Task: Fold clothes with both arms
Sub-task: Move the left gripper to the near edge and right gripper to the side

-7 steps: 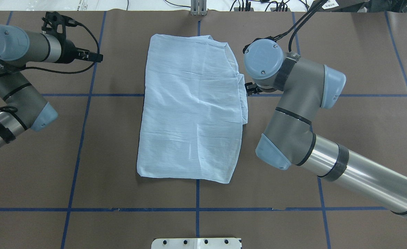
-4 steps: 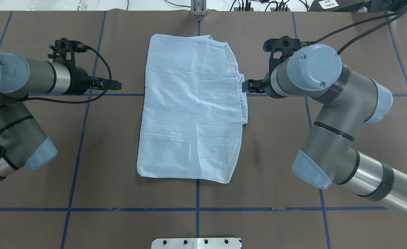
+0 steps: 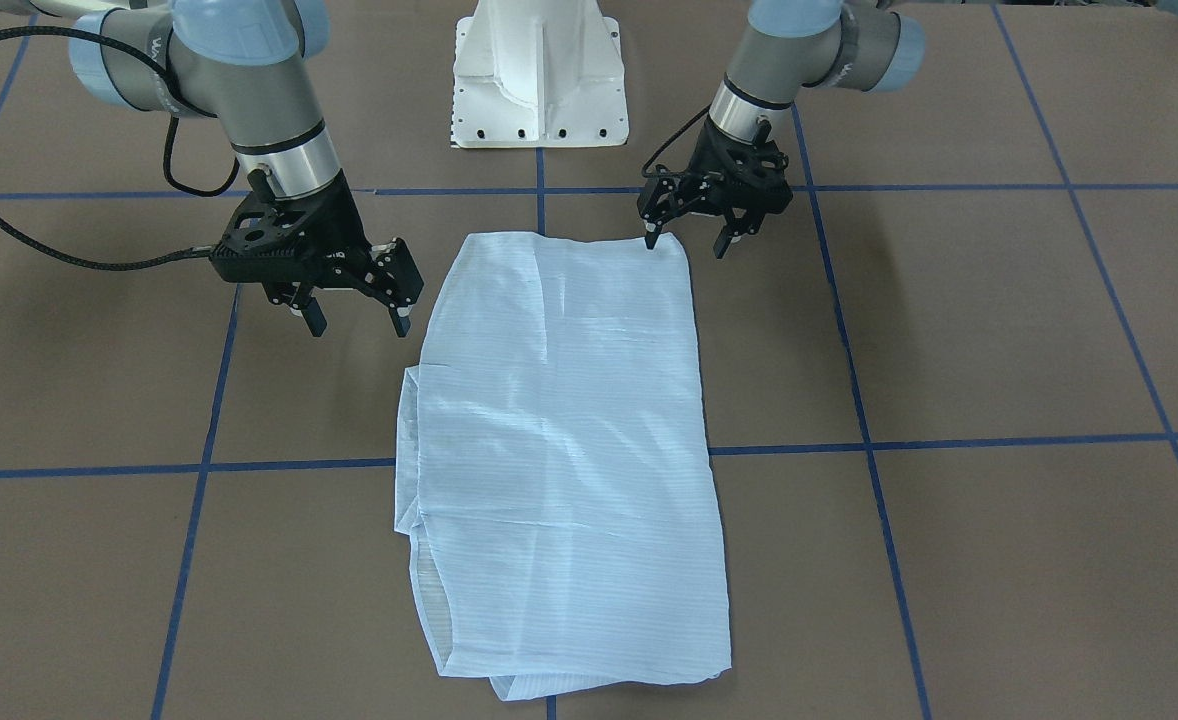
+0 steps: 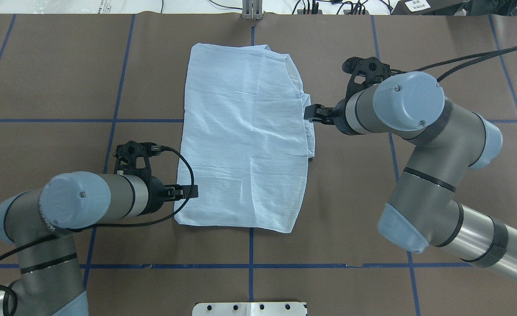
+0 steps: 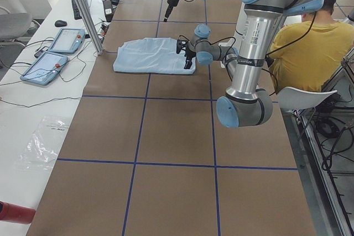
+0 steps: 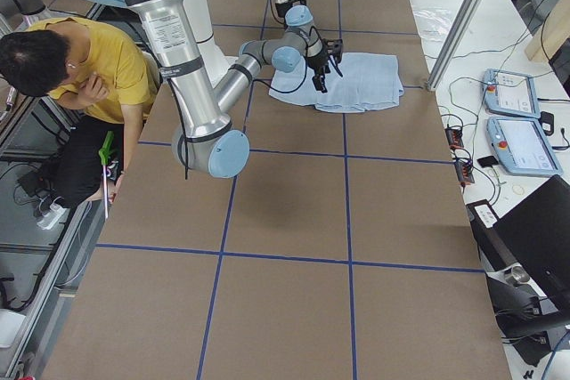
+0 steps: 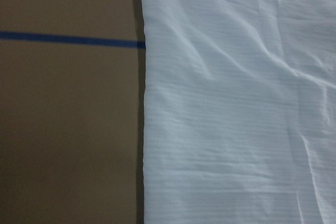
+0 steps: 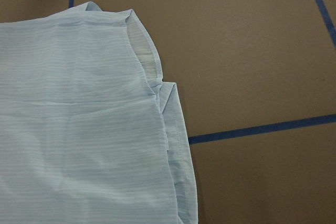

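Blue-striped crinkly shirt [image 3: 564, 460]: likely light, limp; pinch hem corners.
Black left gripper [image 3: 687, 240]: splayed.
Black right gripper [image 3: 359, 321]: splayed.

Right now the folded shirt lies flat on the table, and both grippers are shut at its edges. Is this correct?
Not quite: both grippers are open. The front-facing view shows the left gripper and the right gripper with jaws spread apart, at the edges of the flat shirt.
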Robot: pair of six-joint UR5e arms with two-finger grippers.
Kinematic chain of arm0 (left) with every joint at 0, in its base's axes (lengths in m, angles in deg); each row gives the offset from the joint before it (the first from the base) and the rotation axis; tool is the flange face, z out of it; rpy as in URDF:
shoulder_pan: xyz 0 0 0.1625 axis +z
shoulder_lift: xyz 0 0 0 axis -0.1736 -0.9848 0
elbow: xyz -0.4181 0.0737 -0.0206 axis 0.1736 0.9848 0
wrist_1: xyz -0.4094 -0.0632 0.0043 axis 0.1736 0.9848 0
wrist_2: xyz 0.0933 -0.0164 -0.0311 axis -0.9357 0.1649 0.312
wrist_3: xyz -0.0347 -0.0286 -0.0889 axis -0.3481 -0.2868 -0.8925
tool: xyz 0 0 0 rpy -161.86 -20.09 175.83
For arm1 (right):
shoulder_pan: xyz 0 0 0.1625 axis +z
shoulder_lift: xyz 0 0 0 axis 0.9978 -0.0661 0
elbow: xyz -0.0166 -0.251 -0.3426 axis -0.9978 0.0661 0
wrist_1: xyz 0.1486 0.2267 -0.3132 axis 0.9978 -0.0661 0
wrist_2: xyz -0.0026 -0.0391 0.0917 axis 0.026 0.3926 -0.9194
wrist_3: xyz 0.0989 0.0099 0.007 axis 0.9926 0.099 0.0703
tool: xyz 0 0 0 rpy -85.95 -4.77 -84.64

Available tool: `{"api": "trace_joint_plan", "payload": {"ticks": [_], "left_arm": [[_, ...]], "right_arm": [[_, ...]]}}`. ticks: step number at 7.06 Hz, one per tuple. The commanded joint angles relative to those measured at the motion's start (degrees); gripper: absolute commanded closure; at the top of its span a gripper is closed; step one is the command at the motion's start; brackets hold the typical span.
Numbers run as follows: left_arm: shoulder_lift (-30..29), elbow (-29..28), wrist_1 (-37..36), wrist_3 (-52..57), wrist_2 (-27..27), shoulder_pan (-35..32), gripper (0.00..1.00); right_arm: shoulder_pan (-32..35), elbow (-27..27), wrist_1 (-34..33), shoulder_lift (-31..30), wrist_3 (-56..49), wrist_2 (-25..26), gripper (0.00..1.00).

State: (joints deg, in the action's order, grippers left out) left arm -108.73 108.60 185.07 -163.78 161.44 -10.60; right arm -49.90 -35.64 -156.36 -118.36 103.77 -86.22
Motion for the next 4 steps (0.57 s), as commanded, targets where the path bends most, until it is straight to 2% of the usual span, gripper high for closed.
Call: {"api": "trace_joint_plan", "payload": {"ticks": [1, 2, 3, 4], "left_arm": [[-0.31, -1.43, -0.65, -2.57, -2.45, 3.63, 0.07], [-0.57, -2.92, -0.65, -2.48, -2.45, 3.55, 0.24], [-0.57, -3.63, -0.65, -2.40, -2.45, 3.46, 0.29], [-0.57, -3.73, -0.65, -2.31, -2.45, 3.46, 0.29]], "right_arm": [[-0.53, 0.46, -0.05, -0.03, 0.14, 1.33, 0.00], [-0.71, 0.47, 0.03, -0.03, 0.22, 1.33, 0.00], [-0.80, 0.47, 0.03, -0.03, 0.23, 1.42, 0.00], [-0.97, 0.47, 0.03, -0.03, 0.23, 1.77, 0.00]]}}
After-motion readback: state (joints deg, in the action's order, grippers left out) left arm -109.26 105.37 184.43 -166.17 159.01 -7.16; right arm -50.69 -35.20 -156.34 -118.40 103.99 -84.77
